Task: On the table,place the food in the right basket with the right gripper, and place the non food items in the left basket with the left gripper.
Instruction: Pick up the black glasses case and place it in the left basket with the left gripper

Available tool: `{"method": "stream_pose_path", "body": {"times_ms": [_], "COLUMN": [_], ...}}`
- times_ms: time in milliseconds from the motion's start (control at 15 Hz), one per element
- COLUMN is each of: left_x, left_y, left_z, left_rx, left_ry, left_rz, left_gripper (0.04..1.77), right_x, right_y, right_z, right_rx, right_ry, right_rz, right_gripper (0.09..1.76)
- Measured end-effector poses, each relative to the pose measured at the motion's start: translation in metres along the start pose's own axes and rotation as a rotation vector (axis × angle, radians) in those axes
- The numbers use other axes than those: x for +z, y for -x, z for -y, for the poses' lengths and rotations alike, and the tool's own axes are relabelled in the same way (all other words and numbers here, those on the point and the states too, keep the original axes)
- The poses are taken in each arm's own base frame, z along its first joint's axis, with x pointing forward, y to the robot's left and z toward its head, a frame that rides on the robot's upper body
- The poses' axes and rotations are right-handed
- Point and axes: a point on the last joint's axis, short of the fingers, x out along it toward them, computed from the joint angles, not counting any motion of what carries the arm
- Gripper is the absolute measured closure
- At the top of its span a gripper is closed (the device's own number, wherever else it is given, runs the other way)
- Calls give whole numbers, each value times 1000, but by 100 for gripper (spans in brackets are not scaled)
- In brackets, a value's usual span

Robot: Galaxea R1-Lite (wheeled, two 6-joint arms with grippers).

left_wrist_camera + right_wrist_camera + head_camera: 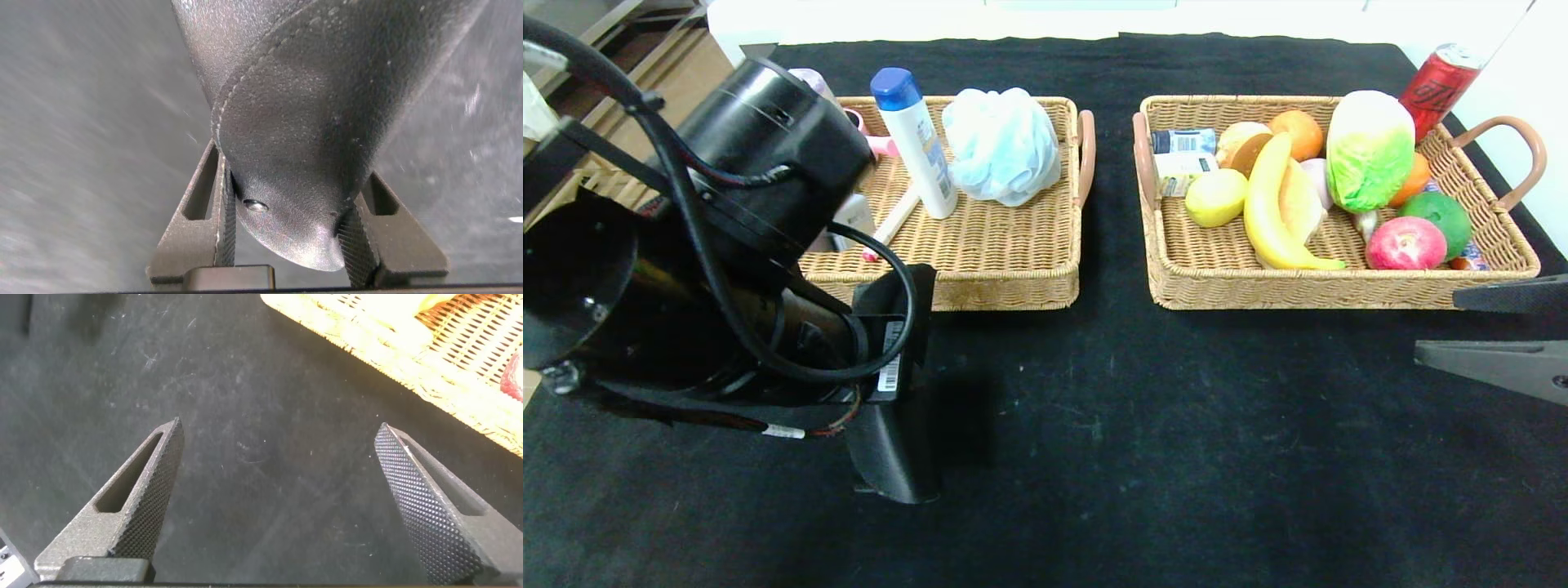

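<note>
The sorting looks nearly done to me. The right basket (1339, 282) is full of food: a banana (1270, 212), a yellow lemon (1215, 197), an orange (1297, 132), a cabbage (1370, 149), a red apple (1405, 243), a green fruit (1439, 214) and a red can (1439, 86) leaning at the far corner. The left basket (1005, 278) already holds a white bottle with a blue cap (916, 140), a pale blue bath sponge (1001, 144) and some small items half hidden behind my left arm. The black cloth on the table (1176, 425) between me and the baskets shows nothing else loose, so I judge that only the thing I carry is left. My left gripper (290, 224) is closed on a black pouch (319, 106), with my fingers (225, 220) pressing either side of its rounded end; in the head view the pouch hangs just in front of the left basket's near edge, not yet over it. It is dark, grainy like leather, with a stitched seam and a small metal stud near the tip, and it looks flat and somewhat stiff. It still has to go into the left basket. My right gripper (278, 498) hangs wide and empty over bare cloth, near the right basket's front corner.
</note>
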Motion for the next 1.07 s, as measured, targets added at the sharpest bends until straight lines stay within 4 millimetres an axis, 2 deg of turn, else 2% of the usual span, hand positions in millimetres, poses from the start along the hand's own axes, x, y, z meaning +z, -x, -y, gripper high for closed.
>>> {"method": "stream_pose_path", "body": {"times_ms": [267, 533, 1067], "left_x": [37, 70, 108], "left_y": [11, 9, 9], "left_z": [-23, -44, -78], "left_rx": [8, -1, -109], "left_ry": [5, 54, 153], "left_rz": [181, 343, 572], "left_gripper": [106, 106, 107], "right_x": [0, 0, 0], "right_y": [0, 0, 0], "right_z": [0, 0, 0], "right_rx": [0, 0, 0], "right_ry": [0, 0, 1], "right_rz": [0, 0, 0], "right_gripper": [14, 14, 14]}}
